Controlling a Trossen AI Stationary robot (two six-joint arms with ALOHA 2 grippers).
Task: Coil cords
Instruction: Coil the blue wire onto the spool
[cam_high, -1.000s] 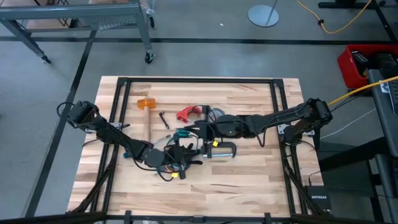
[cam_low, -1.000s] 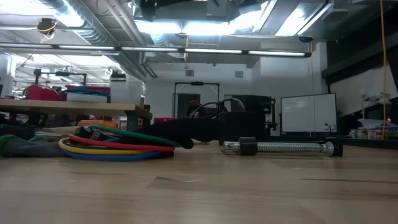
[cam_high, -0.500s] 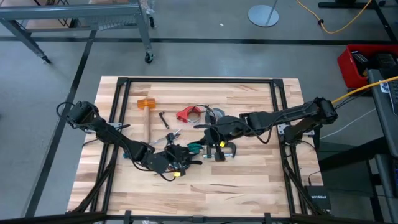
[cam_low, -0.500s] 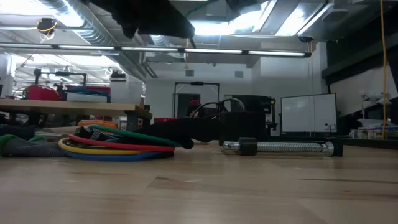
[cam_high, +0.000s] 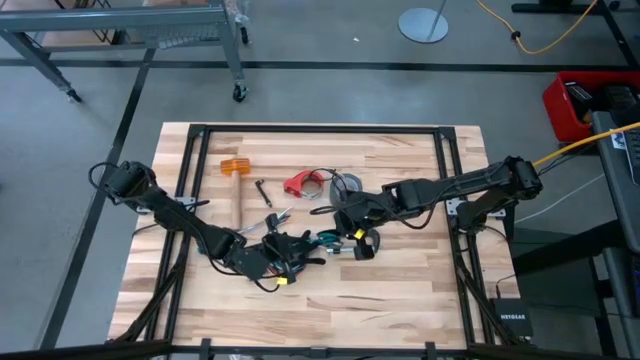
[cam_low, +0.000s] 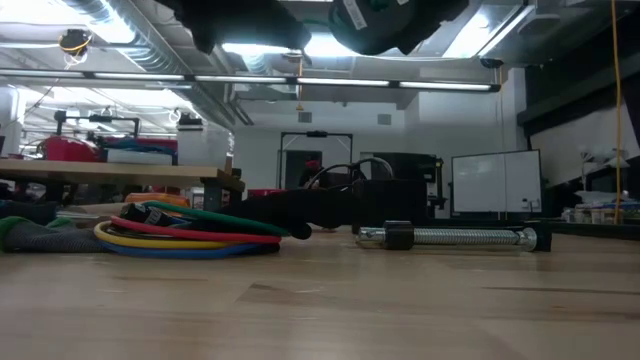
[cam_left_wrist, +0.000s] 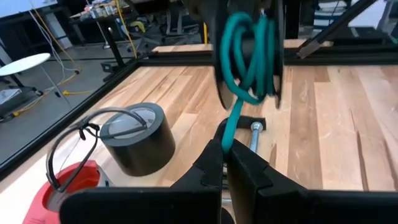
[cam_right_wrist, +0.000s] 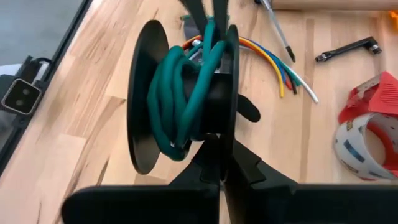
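A black spool (cam_right_wrist: 180, 99) wound with teal cord (cam_left_wrist: 249, 50) hangs above the table's middle, with my right gripper (cam_right_wrist: 219, 158) shut on it. My left gripper (cam_left_wrist: 224, 152) is just left of the spool (cam_high: 355, 240) and is shut on the teal cord's free stretch. The looped multicoloured bundle (cam_low: 190, 232) lies flat on the wood below my left gripper (cam_high: 312, 245). Its loose wire ends (cam_right_wrist: 277, 65) show beyond the spool in the right wrist view. In the low view only the spool's lower part (cam_low: 390, 20) shows at the top edge. My left gripper pinches the teal cord (cam_left_wrist: 229, 134) between its two fingers, a short way below the spool. The fingers come nearly level from the table's left. The cord runs almost straight from them up onto the spool. My right gripper pinches the rim of one spool flange (cam_right_wrist: 229, 140) between its two fingers. It comes slanting down from the table's right. The spool is lifted clear of the table.
A black tape roll (cam_left_wrist: 134, 134) and a red tape dispenser (cam_right_wrist: 367, 124) lie beyond the spool toward the far side. A metal clamp (cam_low: 450, 237) lies under my right arm. A mallet (cam_high: 234, 185), a hex key (cam_right_wrist: 348, 50) and a screwdriver (cam_right_wrist: 277, 25) lie at the far left.
My right gripper has moved toward the table's near edge and down, tipping its fingers downward. The spool has come down with it into the top of the low view. My left gripper stays shut on the teal cord beside it.
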